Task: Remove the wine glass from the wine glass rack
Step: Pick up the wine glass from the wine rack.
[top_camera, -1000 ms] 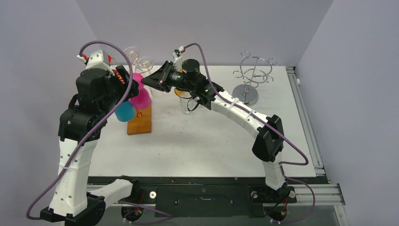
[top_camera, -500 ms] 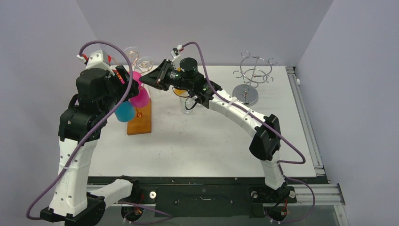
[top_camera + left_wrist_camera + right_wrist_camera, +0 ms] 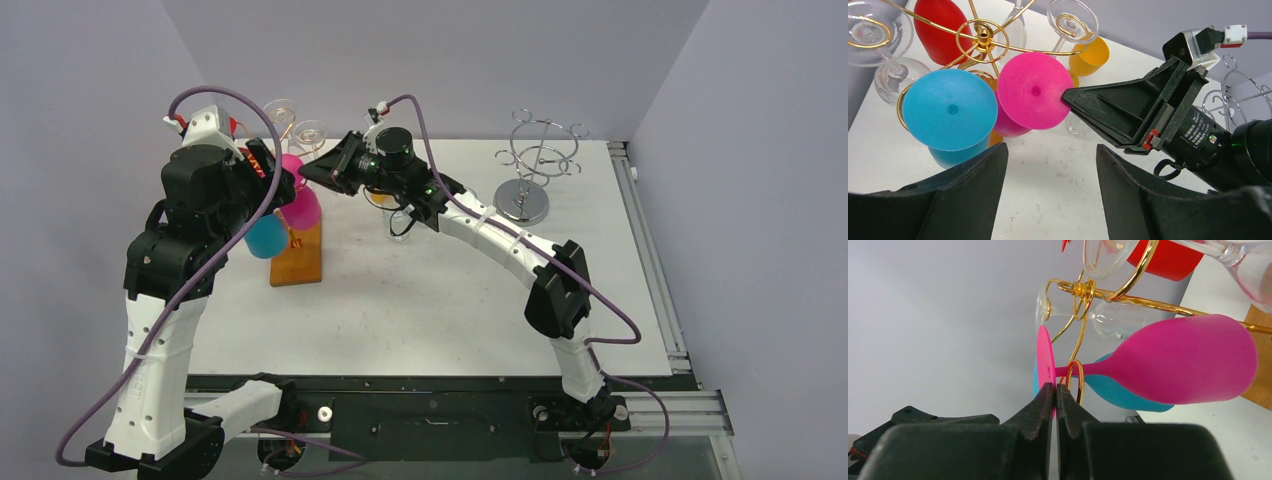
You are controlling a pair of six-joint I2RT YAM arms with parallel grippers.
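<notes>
The pink wine glass (image 3: 1188, 360) hangs upside down, its stem in a ring of the gold rack (image 3: 983, 35), beside a blue glass (image 3: 950, 107). The right gripper (image 3: 1054, 387) is clenched on the rim of its foot. The left gripper (image 3: 1050, 152) hovers near, jaws apart and empty.

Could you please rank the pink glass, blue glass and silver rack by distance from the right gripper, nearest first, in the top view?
1. pink glass: foot pinched by the right gripper.
2. blue glass: beside it, lower left.
3. silver rack: far right.
</notes>
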